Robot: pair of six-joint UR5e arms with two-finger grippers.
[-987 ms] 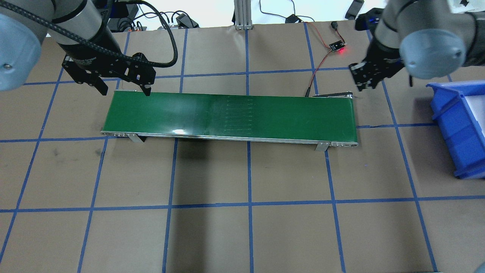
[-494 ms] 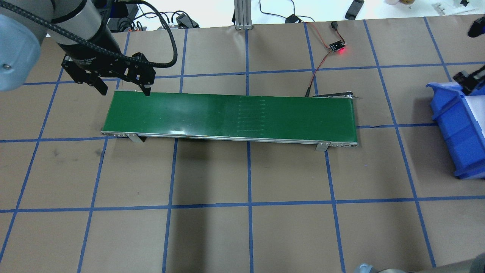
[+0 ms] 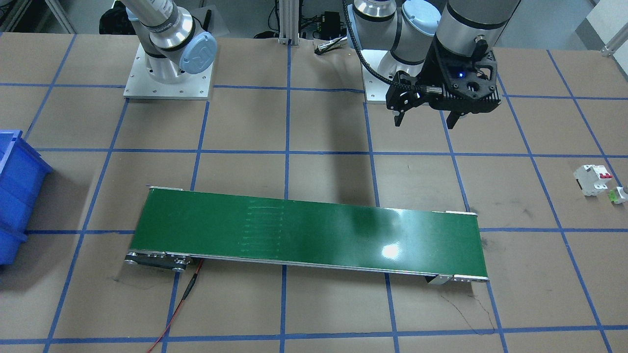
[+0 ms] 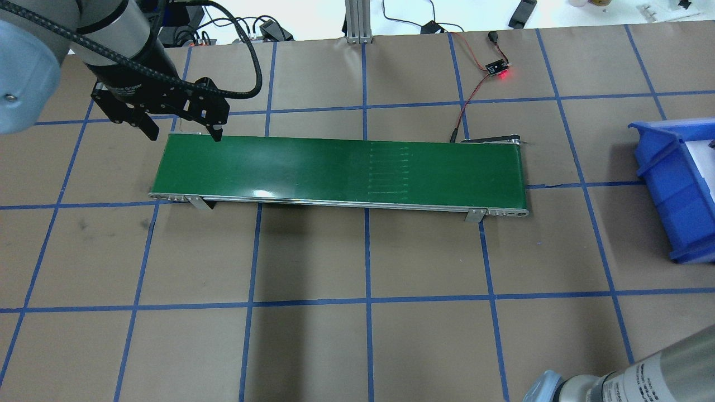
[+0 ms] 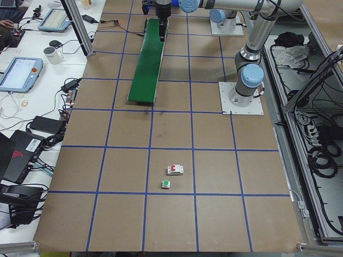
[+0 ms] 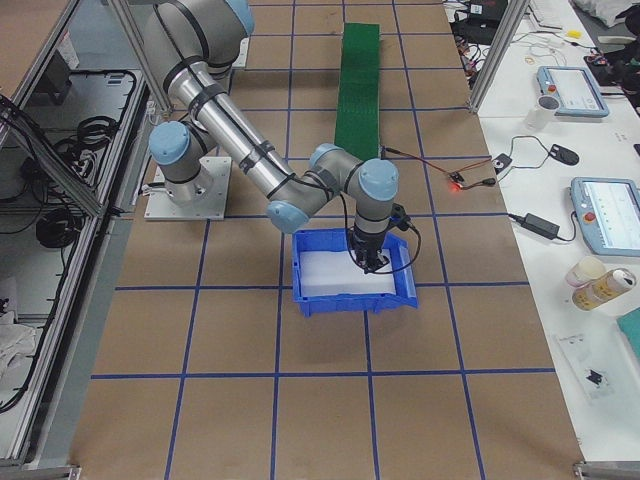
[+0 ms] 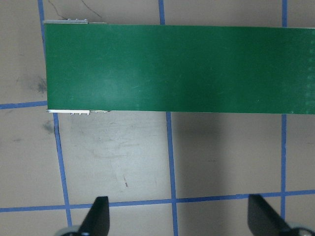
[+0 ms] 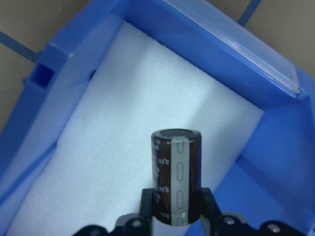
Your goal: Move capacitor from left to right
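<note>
right gripper (image 6: 367,260), capacitor (image 8: 175,177) now outside overhead

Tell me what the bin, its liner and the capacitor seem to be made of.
The bin: moulded blue plastic, smooth, slightly glossy walls. The liner: white foam by its fine grainy texture. The capacitor: likely a metal can in a glossy dark-brown plastic sleeve with a grey stripe; the can itself is not visible.

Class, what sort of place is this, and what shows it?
Probably a robotics lab: a taped-grid table with a small green conveyor, operator tablets on side benches, and the right gripper holding a capacitor over a blue bin.
</note>
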